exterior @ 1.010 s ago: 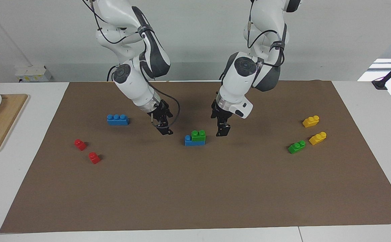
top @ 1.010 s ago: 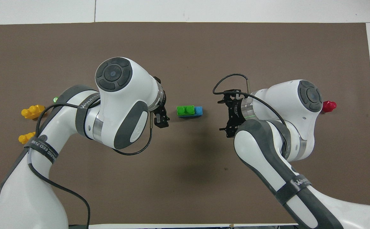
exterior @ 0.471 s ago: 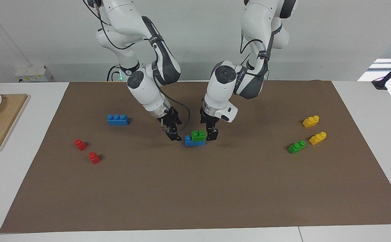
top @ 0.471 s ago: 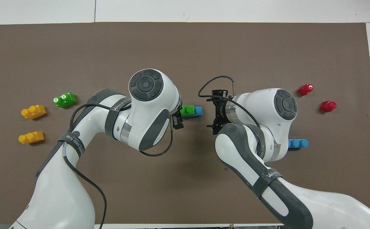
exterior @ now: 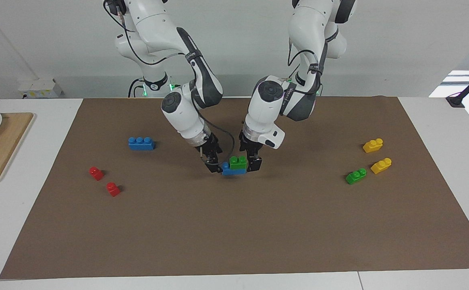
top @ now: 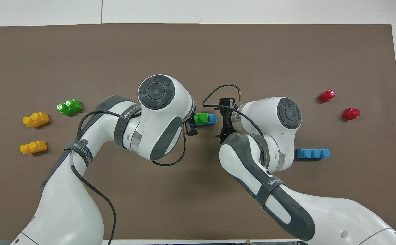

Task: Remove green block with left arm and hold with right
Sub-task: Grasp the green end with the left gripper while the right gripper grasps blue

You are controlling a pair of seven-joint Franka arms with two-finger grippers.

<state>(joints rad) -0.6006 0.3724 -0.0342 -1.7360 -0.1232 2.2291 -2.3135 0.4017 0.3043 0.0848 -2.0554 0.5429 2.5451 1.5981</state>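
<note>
While both arms crowd mat centre, left gripper [exterior: 254,164] sits low at green block's [exterior: 238,162] end; grip state can't be told. Right gripper [exterior: 214,165] at blue brick's [exterior: 231,170] end, open. Green block stacked on blue brick (studs up). Second green brick [exterior: 356,176], yellow bricks [exterior: 373,145] toward left arm's end.

Both arms bend steeply down at mid-counter, the left hand [exterior: 254,162] and right hand [exterior: 214,164] low, tips angled toward each other.
</note>
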